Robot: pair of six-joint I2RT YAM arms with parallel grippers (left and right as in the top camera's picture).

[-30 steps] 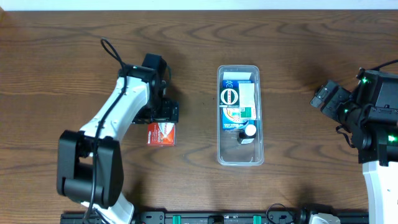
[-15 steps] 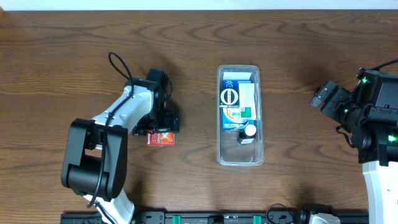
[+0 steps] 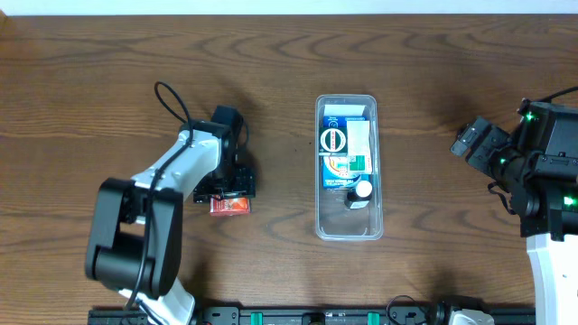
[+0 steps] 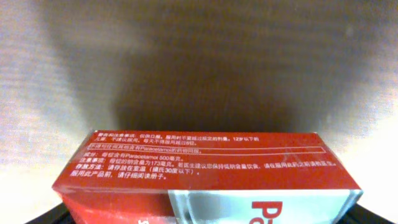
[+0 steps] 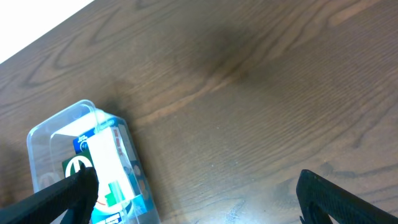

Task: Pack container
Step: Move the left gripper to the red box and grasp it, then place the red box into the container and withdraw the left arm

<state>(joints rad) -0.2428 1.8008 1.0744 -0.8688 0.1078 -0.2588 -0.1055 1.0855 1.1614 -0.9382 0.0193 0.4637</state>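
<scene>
- The container (image 3: 349, 227) sits mid-tabletop (image 3: 90, 72), holding several packets (image 3: 348, 149).
- The left end effector (image 3: 232, 190) has closed on a red box (image 3: 231, 207).
- The right end effector (image 5: 196, 186) gapes wide and holds nothing.

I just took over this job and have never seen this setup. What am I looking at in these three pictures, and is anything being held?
These are two robot arms at a wooden table, each ending in a two-finger gripper. The wide picture comes from a fixed camera above; the other two come from cameras on the wrists. In the middle lies a clear plastic container holding small packages and a white-capped bottle. The left gripper is down over a red medicine box beside the container. Its wrist camera shows the box close up between the fingertips, so it is gripped. The right gripper is off to the side, open and empty.
</scene>
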